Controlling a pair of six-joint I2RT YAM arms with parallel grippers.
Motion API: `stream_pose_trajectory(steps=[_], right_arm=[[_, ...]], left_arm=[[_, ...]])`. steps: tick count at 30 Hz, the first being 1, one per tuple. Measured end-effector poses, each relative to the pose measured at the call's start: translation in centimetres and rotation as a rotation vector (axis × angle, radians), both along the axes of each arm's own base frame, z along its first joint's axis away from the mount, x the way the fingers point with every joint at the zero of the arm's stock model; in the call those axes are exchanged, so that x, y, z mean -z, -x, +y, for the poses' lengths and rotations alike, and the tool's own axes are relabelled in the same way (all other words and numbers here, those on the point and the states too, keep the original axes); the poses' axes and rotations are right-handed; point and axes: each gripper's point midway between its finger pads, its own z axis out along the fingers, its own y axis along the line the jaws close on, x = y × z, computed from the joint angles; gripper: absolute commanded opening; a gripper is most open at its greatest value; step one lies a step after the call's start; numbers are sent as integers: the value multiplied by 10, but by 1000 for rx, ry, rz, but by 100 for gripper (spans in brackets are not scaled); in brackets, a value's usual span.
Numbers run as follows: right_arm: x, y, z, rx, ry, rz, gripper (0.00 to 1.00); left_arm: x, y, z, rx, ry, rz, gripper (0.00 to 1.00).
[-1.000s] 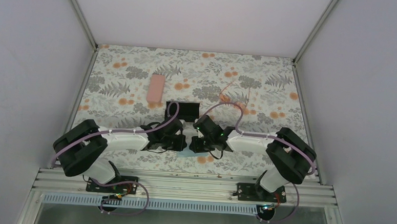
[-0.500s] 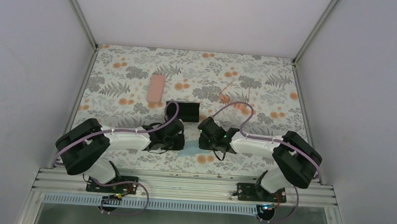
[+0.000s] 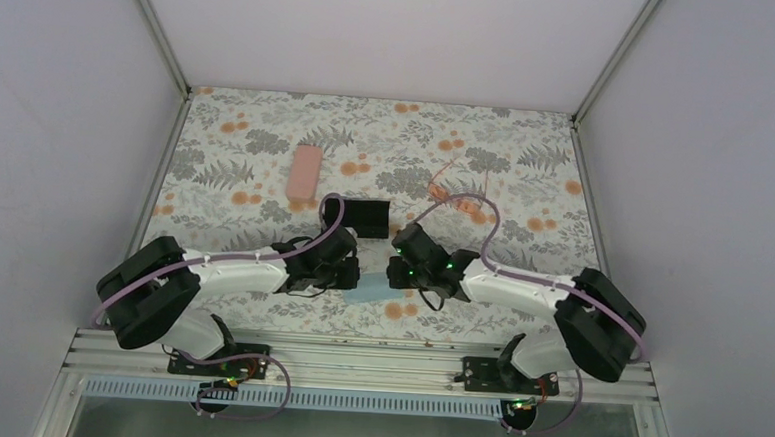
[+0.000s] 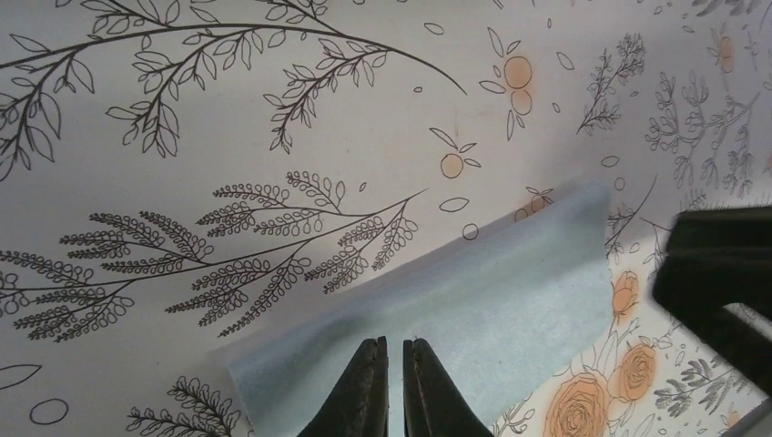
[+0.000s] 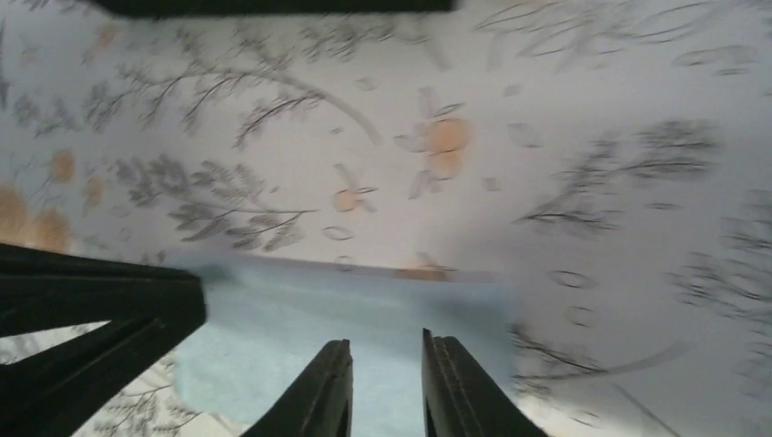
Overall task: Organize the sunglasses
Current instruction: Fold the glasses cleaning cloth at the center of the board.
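Floral counter [image 3: 527, 146]: left end effector [image 4: 394, 346] clenched above light-blue cloth [image 4: 510, 300]; right end effector [image 5: 386, 344] parted, grasping nothing. Farther back, pale orange-pink sunglasses [image 3: 437, 188] lie right of black case [image 3: 369, 216].

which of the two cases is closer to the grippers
The black case, sitting mid-table just beyond the left gripper and right gripper. The pink case lies farther back and off to the left.

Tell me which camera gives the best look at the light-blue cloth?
The left wrist view: the cloth lies large and sharp, one edge curled. The right wrist view shows it blurred; the top view, only a sliver.
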Motion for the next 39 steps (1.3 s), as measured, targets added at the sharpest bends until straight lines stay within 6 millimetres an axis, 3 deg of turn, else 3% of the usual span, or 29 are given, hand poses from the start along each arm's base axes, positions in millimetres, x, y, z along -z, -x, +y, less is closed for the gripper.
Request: stream_pose_trajectory(steps=[6, 13, 19, 25, 28, 31, 34, 39], right_arm=[[23, 7, 34, -127, -48, 86, 14], [33, 5, 42, -137, -49, 106, 15], [36, -13, 26, 28, 2, 81, 18], [36, -29, -11, 229, 103, 23, 28], [34, -25, -34, 267, 175, 19, 37], [21, -22, -40, 254, 187, 5, 46], [8, -17, -39, 204, 175, -9, 47], [13, -3, -35, 97, 200, 31, 41]], left_arm=[[9, 6, 8, -23, -8, 27, 4], [17, 10, 14, -51, -19, 55, 4], [18, 9, 15, -67, -19, 59, 4], [18, 9, 15, -66, -22, 58, 5], [16, 9, 15, -58, -25, 52, 17], [12, 9, 18, -59, -35, 47, 30], [0, 9, 24, -85, -33, 37, 41], [-22, 9, 33, -166, -11, 25, 43]])
